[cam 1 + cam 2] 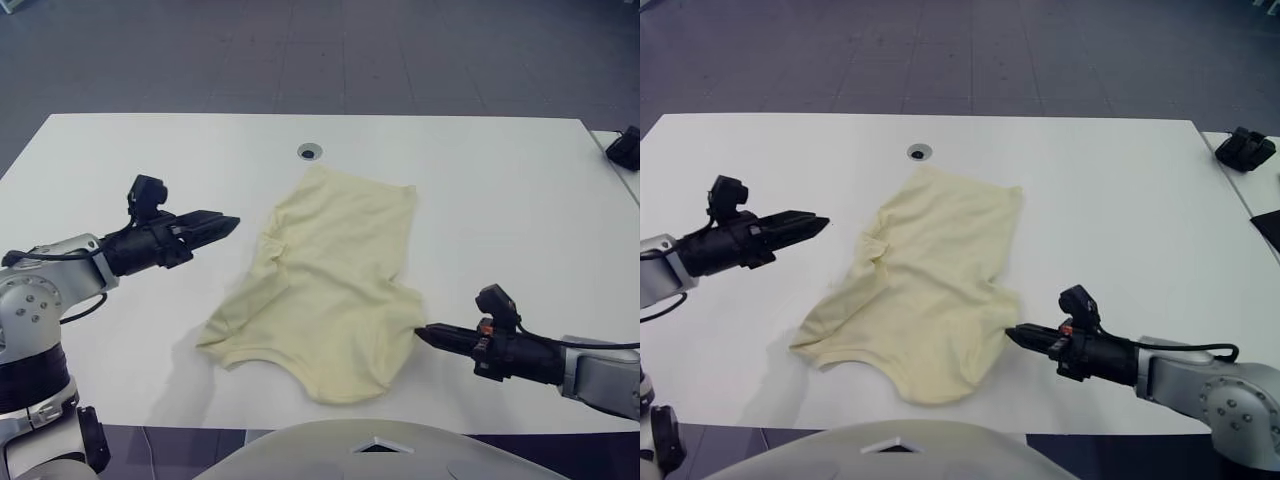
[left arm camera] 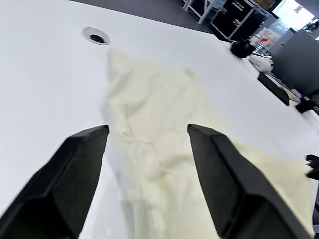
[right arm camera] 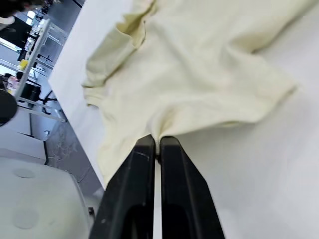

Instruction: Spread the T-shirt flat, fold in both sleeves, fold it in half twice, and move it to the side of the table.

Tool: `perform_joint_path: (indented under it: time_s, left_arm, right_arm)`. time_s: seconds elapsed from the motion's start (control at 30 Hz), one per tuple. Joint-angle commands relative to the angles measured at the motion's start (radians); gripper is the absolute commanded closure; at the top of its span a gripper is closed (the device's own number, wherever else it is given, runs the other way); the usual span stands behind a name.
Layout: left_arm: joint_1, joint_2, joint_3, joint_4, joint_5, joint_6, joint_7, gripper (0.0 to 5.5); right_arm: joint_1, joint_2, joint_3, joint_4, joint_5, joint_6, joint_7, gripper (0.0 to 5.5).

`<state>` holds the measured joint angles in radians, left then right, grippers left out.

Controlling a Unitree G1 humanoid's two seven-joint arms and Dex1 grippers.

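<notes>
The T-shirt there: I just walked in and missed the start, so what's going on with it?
A pale yellow T-shirt lies rumpled, not yet flat, on the white table. The right gripper is shut at its near right edge, apparently pinching the cloth. The left gripper is open just off its left side, not touching it.

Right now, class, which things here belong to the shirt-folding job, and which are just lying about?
Belongs to the job: T-shirt; left gripper, open; right gripper, shut on its edge; table.
Lying about: cable hole; black object on the neighbouring table.
</notes>
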<state>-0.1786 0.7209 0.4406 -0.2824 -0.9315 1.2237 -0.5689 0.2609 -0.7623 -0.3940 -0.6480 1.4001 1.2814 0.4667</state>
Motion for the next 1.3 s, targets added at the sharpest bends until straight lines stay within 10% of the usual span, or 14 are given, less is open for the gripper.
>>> perform_joint_path:
  time_s: [0.03, 0.37, 0.73, 1.07, 1.3]
  left_arm:
    - [-0.007, -0.003, -0.007, -0.010, 0.000, -0.003, 0.022, 1.89]
    - [-0.063, -0.009, -0.074, 0.028, 0.012, -0.007, 0.029, 0.12]
    - [-0.085, -0.017, -0.099, 0.050, 0.015, -0.004, 0.042, 0.10]
    - [-0.100, -0.027, -0.121, 0.066, 0.027, -0.007, 0.060, 0.10]
    - [-0.086, -0.036, -0.100, 0.065, 0.033, -0.009, 0.073, 0.10]
  right_arm:
    - [-0.075, -0.018, 0.074, 0.014, 0.089, -0.020, -0.091, 5.50]
    - [-0.297, 0.166, 0.385, 0.161, -0.023, -0.060, -0.255, 5.50]
    - [-0.386, 0.304, 0.537, 0.267, -0.151, -0.053, -0.313, 5.18]
    - [-0.378, 0.359, 0.455, 0.246, -0.133, -0.033, -0.374, 3.72]
    - [-0.250, 0.165, 0.268, 0.083, 0.040, -0.005, -0.371, 2.56]
